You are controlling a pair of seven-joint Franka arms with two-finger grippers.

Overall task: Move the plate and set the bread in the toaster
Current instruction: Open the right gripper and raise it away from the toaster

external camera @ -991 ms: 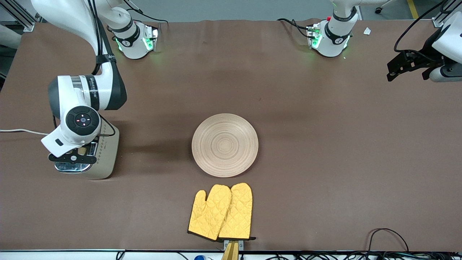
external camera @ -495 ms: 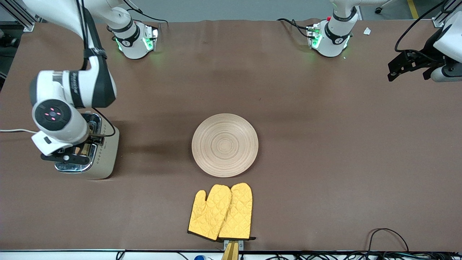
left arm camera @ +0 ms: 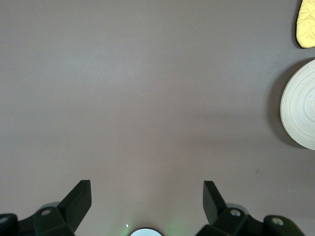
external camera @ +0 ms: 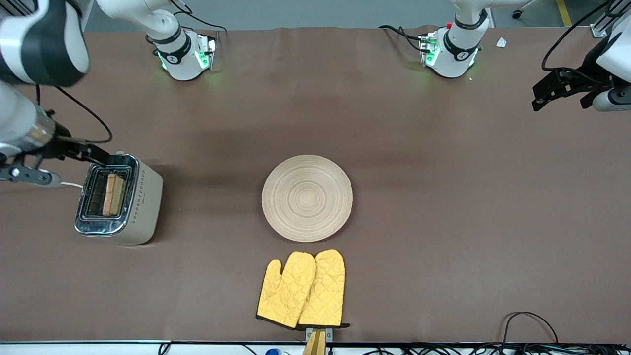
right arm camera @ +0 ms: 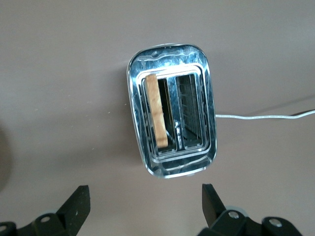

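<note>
bread (right arm camera: 156, 111) in toaster (right arm camera: 171, 124), right claw (right arm camera: 142, 209) above

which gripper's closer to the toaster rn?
Right. The right gripper hangs open beside and above the toaster, whose slot holds the bread. The left gripper waits open at the left arm's end of the table, past the plate.

No readable text, labels, brands or numbers anywhere.

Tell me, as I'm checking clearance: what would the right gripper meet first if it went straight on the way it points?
Probably the cream toaster's chrome top, seemingly right below the open right gripper; depth is unclear.
</note>
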